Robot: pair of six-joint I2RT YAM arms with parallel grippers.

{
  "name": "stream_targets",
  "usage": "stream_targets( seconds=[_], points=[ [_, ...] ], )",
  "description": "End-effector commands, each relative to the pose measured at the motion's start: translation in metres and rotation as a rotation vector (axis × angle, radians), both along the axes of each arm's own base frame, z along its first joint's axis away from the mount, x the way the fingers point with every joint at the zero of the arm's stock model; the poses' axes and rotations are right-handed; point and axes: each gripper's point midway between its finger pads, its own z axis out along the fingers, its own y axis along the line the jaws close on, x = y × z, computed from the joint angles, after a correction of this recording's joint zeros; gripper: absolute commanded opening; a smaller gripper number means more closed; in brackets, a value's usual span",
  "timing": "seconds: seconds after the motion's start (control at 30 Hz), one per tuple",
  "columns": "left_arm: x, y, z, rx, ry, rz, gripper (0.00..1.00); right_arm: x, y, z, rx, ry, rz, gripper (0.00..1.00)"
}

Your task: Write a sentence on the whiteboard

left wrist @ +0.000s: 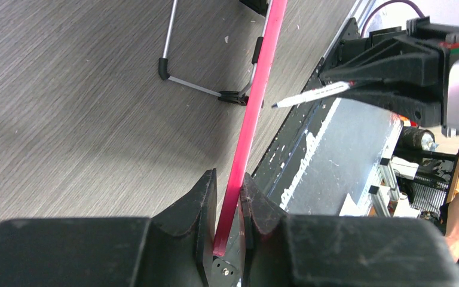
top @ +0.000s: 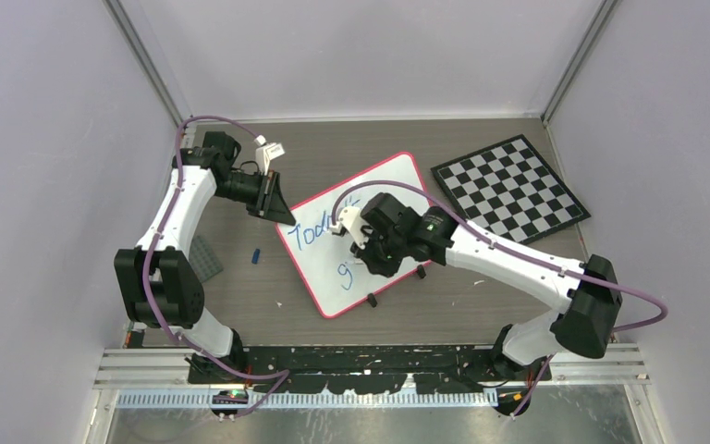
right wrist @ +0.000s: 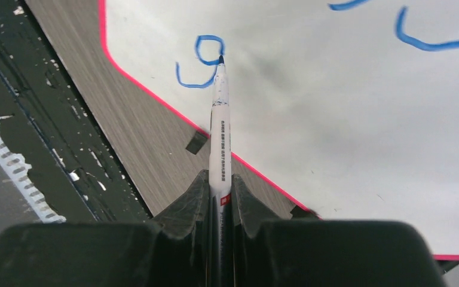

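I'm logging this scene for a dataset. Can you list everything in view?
whiteboard: one, white with pink-red frame, mid-table, blue writing on it
marker: one, white with dark tip, tip at the blue "g" on the whiteboard
checkerboard: one, black and white, far right of table
small piece: one, blue, on table left of the whiteboard
flat plate: one, grey, on table by the left arm
table: one, grey-brown wood grain
left end effector: one, black, shut on the whiteboard's edge
right end effector: one, black, shut on the marker
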Motion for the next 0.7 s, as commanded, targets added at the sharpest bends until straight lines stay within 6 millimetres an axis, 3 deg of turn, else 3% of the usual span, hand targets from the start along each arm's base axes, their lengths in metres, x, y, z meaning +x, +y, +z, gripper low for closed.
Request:
stream_targets(
  seconds=[0.0, 0.67],
  points=[
    [0.005, 0.004, -0.003, 0.049, -0.013, 0.011, 0.00, 0.017, -0.003, 0.015, 0.031, -0.045, -0.062, 0.00],
    [0.005, 0.005, -0.003, 0.050, -0.014, 0.013, 0.00, 0.009, 0.002, -0.007, 0.001, 0.027, -0.046, 0.00]
  ],
)
